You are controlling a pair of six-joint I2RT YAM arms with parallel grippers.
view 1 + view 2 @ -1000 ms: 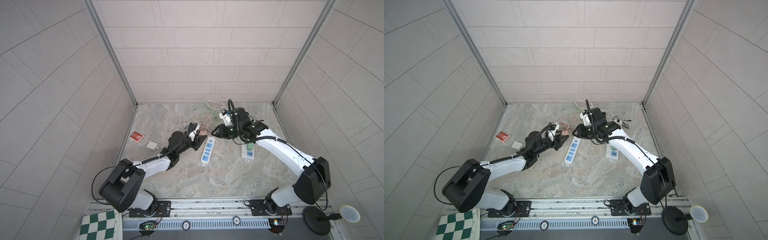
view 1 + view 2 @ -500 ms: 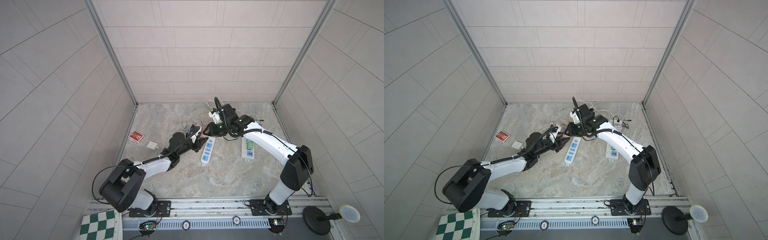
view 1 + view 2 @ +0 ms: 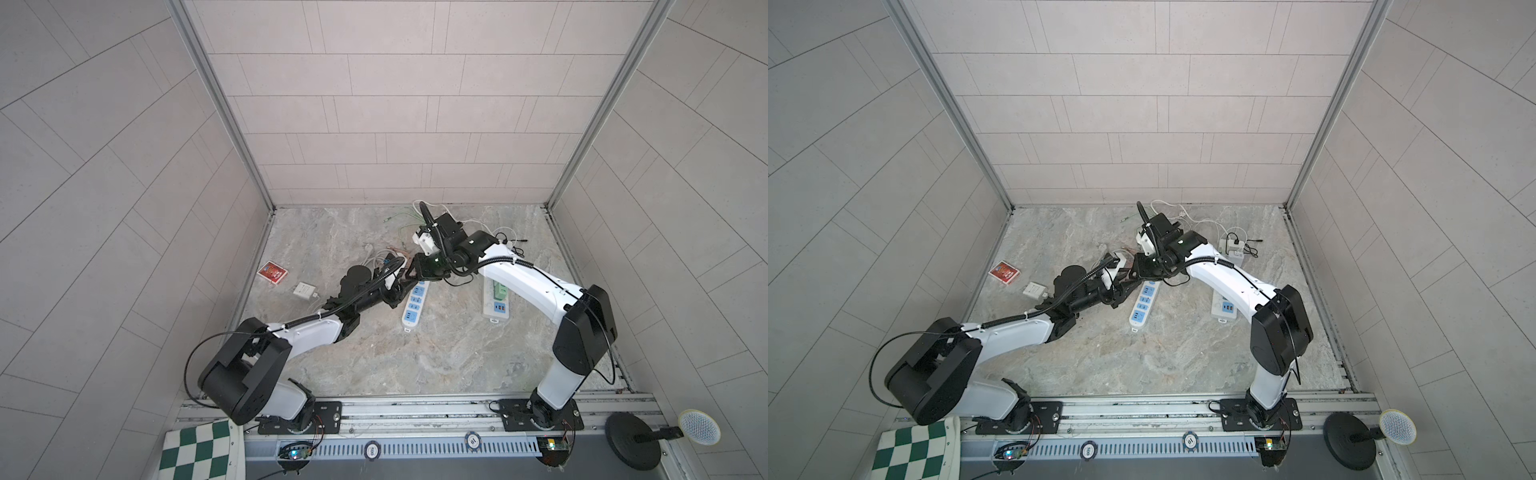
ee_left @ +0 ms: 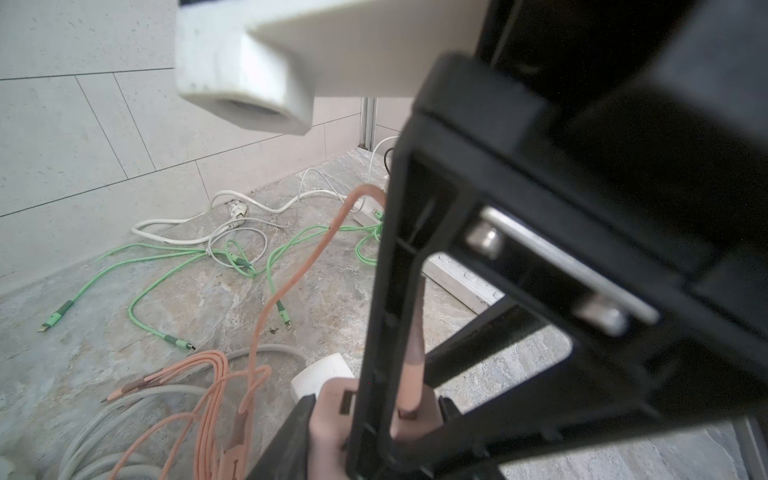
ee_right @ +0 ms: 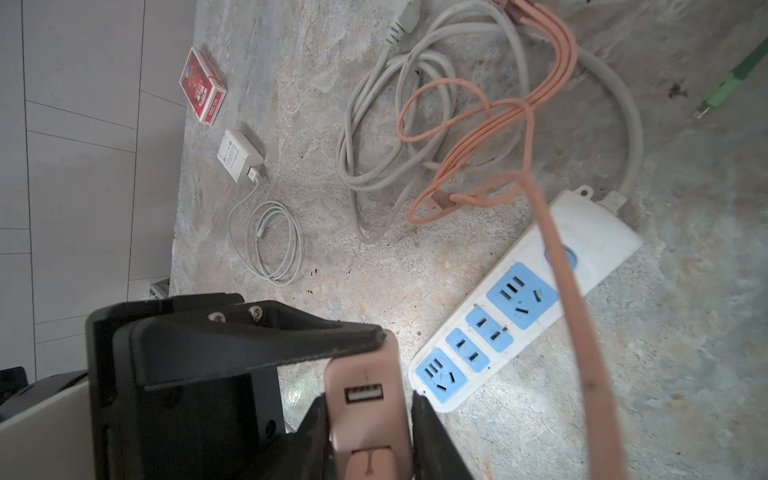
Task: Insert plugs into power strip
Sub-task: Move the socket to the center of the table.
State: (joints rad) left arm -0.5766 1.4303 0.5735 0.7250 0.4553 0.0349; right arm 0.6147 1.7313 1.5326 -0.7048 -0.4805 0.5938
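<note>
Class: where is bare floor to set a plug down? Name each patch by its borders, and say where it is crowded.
Widest: between the blue strip and the rail. Narrower: between it and the second strip. Also between the card pack and the back wall. Crowded: cables behind the blue strip, and around the pink plug.

The plug is dusty pink with a matching salmon-pink cable, and the power strip is white with 4 sky-blue socket panels. The card pack is red with white lettering, the charger white, the thick cord pale grey, the loose cables mint green with darker green ends. The floor is veined grey-and-beige marble; the board shows green-and-white checks.
</note>
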